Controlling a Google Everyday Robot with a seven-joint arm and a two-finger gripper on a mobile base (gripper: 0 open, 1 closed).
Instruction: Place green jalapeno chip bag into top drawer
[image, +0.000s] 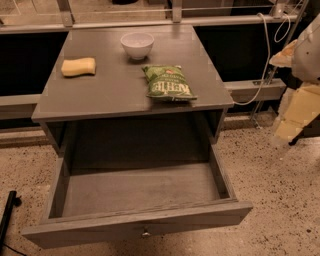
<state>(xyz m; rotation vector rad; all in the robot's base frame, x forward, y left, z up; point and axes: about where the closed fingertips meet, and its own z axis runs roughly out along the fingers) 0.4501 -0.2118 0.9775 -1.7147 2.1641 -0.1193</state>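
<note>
- Speckled beige terrazzo floor (280, 200) is spreading across the lower part of the frame, while dark panels and a pale metal rail (125, 22) are running along the top behind the furniture.
- A grey wooden table is standing in the middle of the frame, its flat tabletop (115, 95) carrying three things.
- A small crinkly green jalapeno chip bag (167, 83) with large white block lettering is lying flat on the right part of the tabletop, near the front edge, with its lettered end pointing toward the bottom of the frame.
- A small round white bowl (137, 45) is sitting upright at the back of the tabletop, up and left of the bag and apart from it.
- A yellow rectangular sponge (78, 66) is resting on the upper left part of the tabletop, well apart from the bag.
- A wide shallow grey wooden top drawer (55, 195) is standing pulled out below the tabletop, its inner floor showing, and a small metal knob (145, 232) is sitting at the middle of its plain front panel.
- The bag is lying on the tabletop above the drawer, not inside it.
- A pale cream gripper (296, 114) is hanging at the right edge of the frame, beside the table and well apart from the bag; it is open.
- A white cable (262, 60) is looping down at the upper right, between the table and the gripper.
- A black bar (7, 215) is leaning in at the lower left edge.
</note>
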